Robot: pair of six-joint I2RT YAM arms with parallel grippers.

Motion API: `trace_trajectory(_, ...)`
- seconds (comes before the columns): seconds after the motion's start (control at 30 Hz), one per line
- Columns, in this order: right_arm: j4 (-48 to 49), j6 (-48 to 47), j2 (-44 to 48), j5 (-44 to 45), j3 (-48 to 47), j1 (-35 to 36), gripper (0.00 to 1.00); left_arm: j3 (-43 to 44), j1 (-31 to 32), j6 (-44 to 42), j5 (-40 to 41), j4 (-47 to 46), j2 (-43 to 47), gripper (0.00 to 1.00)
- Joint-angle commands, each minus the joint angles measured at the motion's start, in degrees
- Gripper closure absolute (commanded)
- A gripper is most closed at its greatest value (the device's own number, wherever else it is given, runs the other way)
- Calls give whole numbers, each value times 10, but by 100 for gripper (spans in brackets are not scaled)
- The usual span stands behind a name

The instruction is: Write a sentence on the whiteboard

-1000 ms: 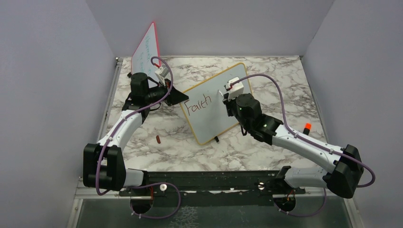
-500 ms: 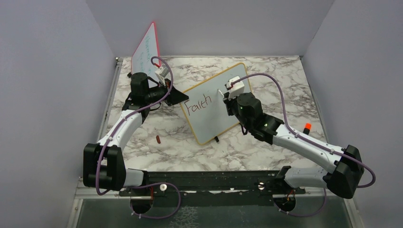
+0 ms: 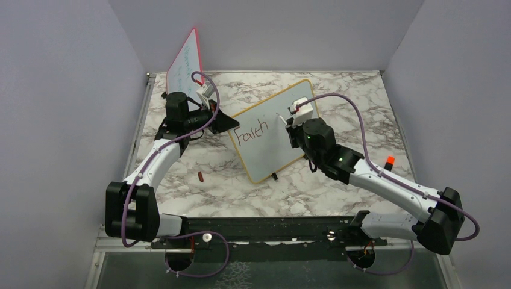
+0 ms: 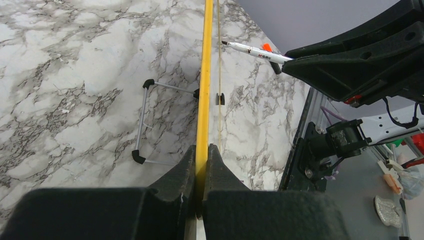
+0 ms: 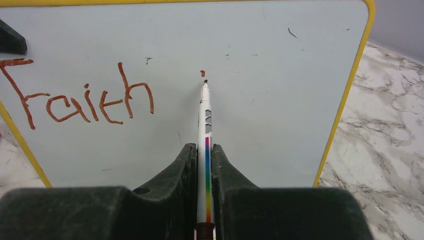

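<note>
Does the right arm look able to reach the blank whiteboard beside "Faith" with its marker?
Likely yes: its marker tip sits there close to the whiteboard, nothing between; the left gripper clamps the frame.

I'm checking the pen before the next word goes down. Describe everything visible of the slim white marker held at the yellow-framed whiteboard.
The slim white marker looks plastic, with a rainbow stripe along its barrel, grey markings nearer the front and a small dark tip. The right gripper is shut on its rear half, black fingers on either side. It points at the yellow-framed whiteboard, tip just short of a small red dot, right of the red word "Faith". Tip contact cannot be confirmed.
</note>
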State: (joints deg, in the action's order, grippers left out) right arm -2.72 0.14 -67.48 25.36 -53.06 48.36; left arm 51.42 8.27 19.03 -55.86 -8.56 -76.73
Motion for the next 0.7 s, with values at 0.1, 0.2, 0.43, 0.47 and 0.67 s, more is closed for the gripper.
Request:
trace_trajectory(0.1,-1,15,-3,-4,8,-3,99,-5,15,-36,6,49,-16,100)
trace_trajectory(0.2,4,15,-6,-6,8,-3,99,-6,15,-36,5,49,-17,100)
trace_trajectory(0.43,10,12,-16,-8,3,-3,99,-5,15,-36,4,49,-17,100)
trace_trajectory(0.47,10,12,-18,-7,3,-4,99,-5,15,-36,4,49,-17,100)
trace_trajectory(0.67,3,12,-25,-14,2,-4,99,-4,15,-36,3,49,-18,100)
